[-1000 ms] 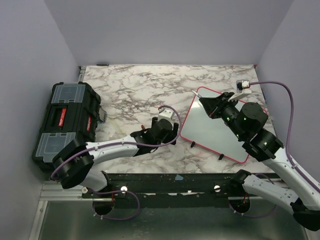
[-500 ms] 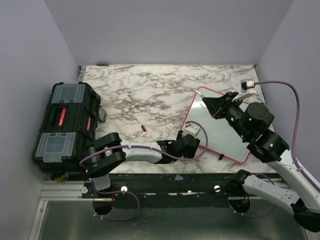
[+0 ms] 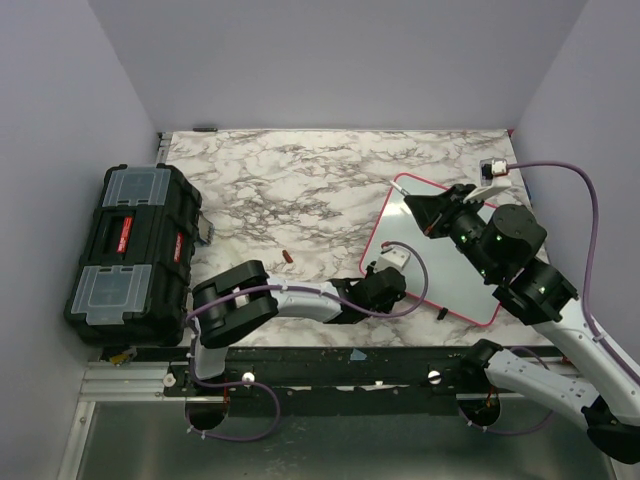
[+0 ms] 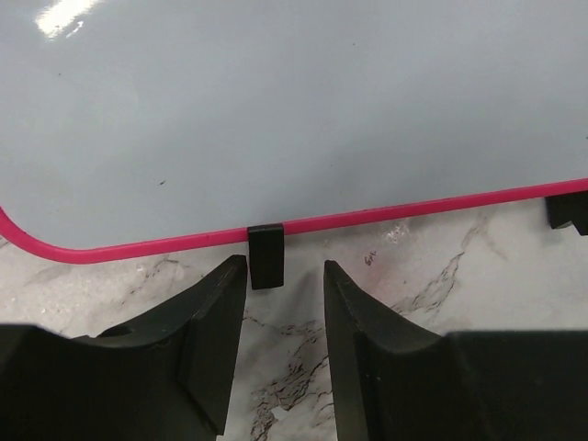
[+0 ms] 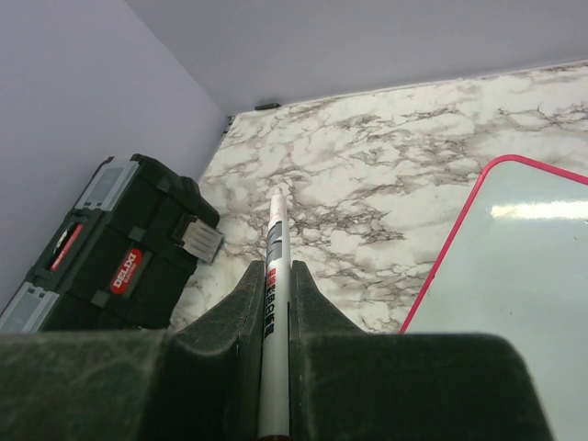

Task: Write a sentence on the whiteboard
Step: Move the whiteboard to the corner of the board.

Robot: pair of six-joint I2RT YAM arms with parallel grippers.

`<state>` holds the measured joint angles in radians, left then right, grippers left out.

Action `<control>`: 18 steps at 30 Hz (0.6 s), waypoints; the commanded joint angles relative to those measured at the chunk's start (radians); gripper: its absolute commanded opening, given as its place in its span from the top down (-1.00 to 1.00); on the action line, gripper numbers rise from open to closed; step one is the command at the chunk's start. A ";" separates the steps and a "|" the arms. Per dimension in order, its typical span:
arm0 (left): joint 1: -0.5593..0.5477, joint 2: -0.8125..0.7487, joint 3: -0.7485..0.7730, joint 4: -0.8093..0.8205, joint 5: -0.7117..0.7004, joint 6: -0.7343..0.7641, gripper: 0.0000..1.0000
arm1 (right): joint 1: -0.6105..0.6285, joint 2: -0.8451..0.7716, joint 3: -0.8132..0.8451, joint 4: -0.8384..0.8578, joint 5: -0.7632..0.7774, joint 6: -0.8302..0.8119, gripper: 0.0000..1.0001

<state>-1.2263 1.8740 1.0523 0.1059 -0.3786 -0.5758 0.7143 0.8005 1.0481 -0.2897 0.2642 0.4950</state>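
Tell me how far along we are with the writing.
Done: the right tool is clamped on the marker, and a small red piece, possibly its cap, lies on the table. In hand: the left tool sits at the near edge of the whiteboard, jaws open either side of a black foot. Left: all the writing; the board is blank.

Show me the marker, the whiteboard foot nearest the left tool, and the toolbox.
Marker (image 5: 273,294): right wrist view, on its labelled barrel.
Whiteboard foot (image 4: 266,257): left wrist view, on the face of the black clip.
Toolbox (image 3: 130,250): top view, on the middle of its lid.
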 commanded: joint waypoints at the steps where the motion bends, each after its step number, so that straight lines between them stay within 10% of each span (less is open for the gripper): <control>1: -0.003 0.025 0.044 -0.019 -0.053 0.003 0.21 | 0.004 0.006 0.016 -0.017 -0.003 -0.008 0.99; 18: 0.009 0.080 0.095 -0.071 -0.096 -0.010 0.86 | 0.004 0.017 0.020 -0.026 -0.015 -0.006 0.99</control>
<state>-1.2217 1.9450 1.1297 0.0383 -0.4446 -0.5735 0.7143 0.8120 1.0481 -0.2905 0.2634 0.4953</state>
